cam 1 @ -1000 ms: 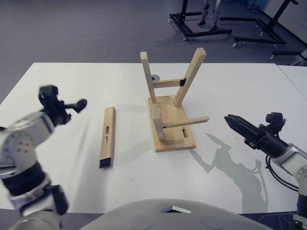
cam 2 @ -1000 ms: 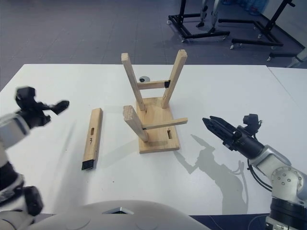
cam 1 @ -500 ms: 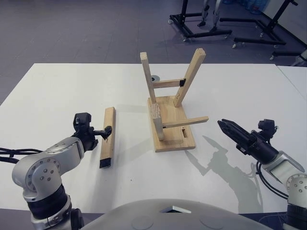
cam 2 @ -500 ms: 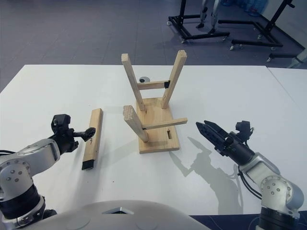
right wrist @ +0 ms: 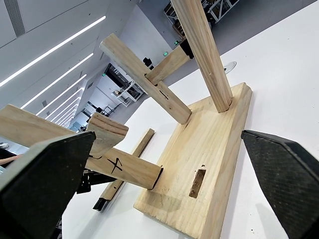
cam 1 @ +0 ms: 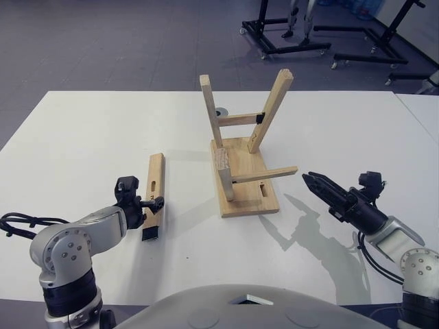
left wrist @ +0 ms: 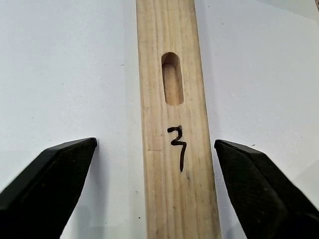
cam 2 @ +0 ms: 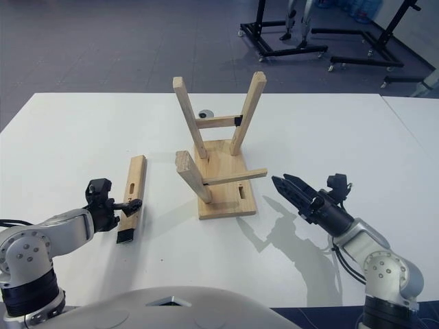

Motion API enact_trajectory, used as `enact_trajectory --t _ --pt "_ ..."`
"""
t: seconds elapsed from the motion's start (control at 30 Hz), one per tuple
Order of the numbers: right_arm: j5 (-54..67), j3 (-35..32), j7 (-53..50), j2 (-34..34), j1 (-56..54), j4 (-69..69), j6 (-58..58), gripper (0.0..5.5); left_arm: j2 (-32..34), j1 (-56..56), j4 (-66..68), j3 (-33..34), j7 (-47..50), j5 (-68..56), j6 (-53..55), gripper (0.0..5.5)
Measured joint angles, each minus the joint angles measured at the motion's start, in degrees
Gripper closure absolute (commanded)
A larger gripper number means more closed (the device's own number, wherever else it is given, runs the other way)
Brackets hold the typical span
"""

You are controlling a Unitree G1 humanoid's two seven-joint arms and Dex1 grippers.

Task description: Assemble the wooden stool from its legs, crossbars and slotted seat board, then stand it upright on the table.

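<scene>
The slotted seat board [cam 1: 250, 199] lies flat on the white table [cam 1: 103, 130], with three legs standing up from it. Two far legs are joined by a crossbar [cam 1: 240, 119]. From the near leg [cam 1: 223, 175] another crossbar [cam 1: 266, 174] sticks out to the right. One slot [right wrist: 197, 182] in the board is empty. A loose leg [cam 1: 156, 175] with a slot and a black end cap lies to the left. My left gripper [cam 1: 152, 203] is open astride this leg [left wrist: 172, 124], fingers [left wrist: 50, 184] on either side. My right gripper [cam 1: 317, 185] is open, just right of the board.
A small round grey thing [cam 1: 221, 112] lies on the table behind the stool. Black wheeled stands [cam 1: 295, 41] are on the floor beyond the far edge. Another table's corner [cam 1: 425, 103] shows at the right. Bare table lies in front of the board.
My left arm swung in from the table's left side and its gripper came down over the loose leg. My right gripper moved left, closer to the seat board.
</scene>
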Motion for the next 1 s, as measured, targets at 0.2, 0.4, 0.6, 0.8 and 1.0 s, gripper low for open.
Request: enact_trajectory --t 0.2,0.4,0.6,0.8,1.0 --pt "0.0 0.0 -0.3 0.0 0.0 0.0 0.0 0.1 2.2 1.9 -1.8 -3.0 0.1 -0.1 -0.4 2.42" --pt "0.0 0.0 -0.4 0.3 0.1 0.0 0.0 0.1 3.6 2.0 -1.1 -3.4 0.0 0.5 -0.5 3.17" --pt "0.0 0.0 -0.4 0.3 0.1 0.0 0.0 0.1 3.6 1.9 -1.1 -3.5 -0.3 1.9 -0.5 3.44" --pt "0.9 -0.6 -0.3 0.2 0.0 0.4 0.0 0.1 4.0 -0.7 0.9 -2.3 -2.6 4.1 -0.3 3.44" --pt "3.6 -6.7 0.0 -5.0 -6.3 7.3 0.0 0.1 9.4 -16.4 11.0 5.9 -12.6 8.3 -4.8 3.44"
